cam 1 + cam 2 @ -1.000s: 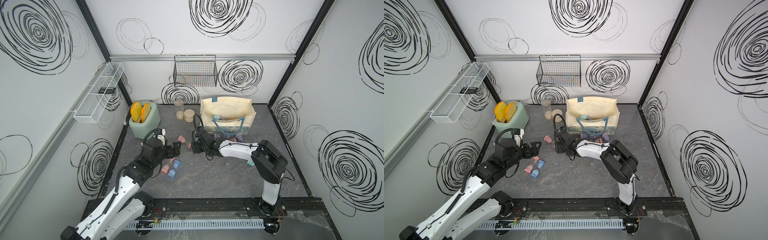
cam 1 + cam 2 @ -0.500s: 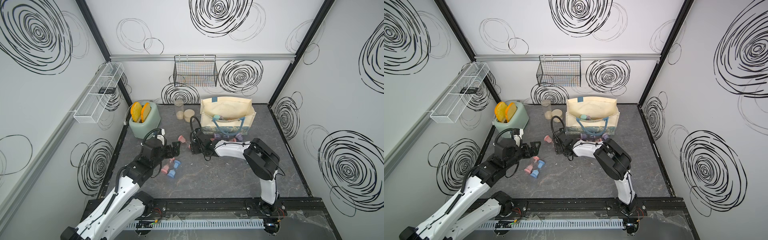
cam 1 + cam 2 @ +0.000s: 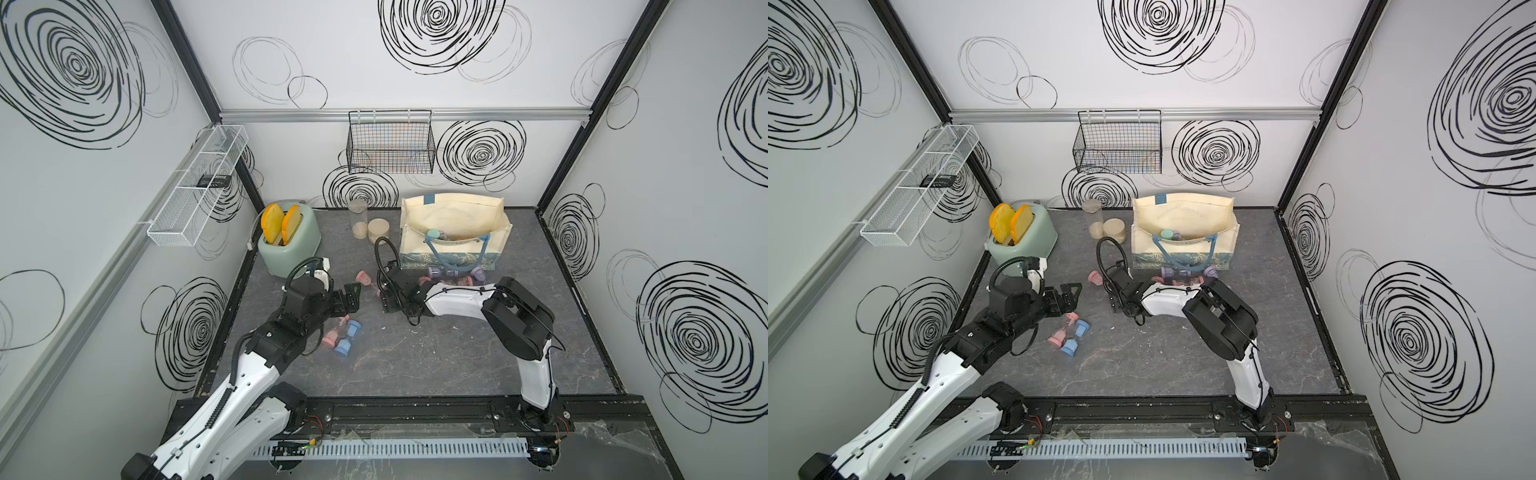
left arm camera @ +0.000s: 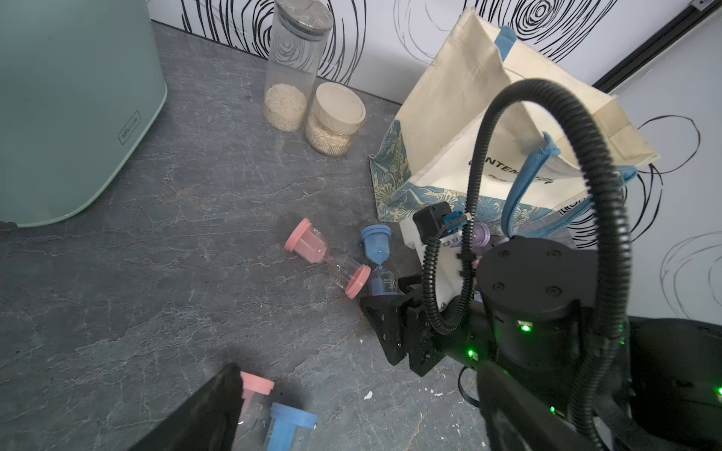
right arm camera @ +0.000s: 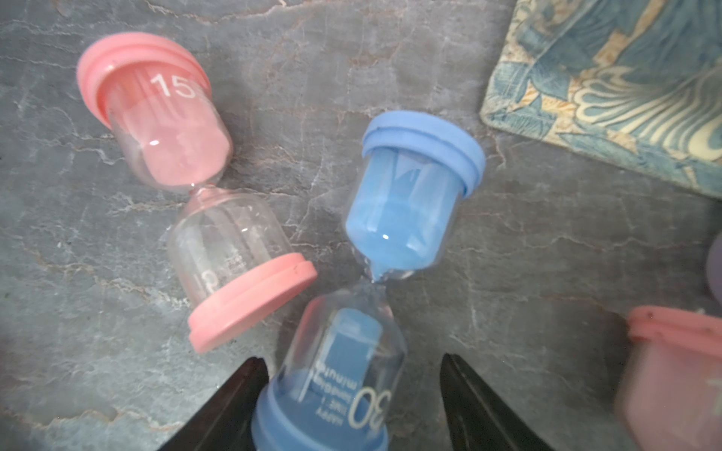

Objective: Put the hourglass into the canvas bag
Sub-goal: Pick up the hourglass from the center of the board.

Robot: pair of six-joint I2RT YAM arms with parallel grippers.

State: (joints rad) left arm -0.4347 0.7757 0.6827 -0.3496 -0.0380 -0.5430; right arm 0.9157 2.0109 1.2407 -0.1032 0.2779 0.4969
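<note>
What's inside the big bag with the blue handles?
Inside the canvas bag, a mint-green cap and something purplish peek out. The front wall covers the rest of the floor.

Bright, soft light, faint shadows — top views sharp, but the blue hourglass (image 5: 394,203) goes fuzzy at 6 o'clock close up.

left claw (image 3: 352,297): jaws wide, arm stretched forward | right claw (image 3: 384,299): jaws part-spread, arm folded low
</note>
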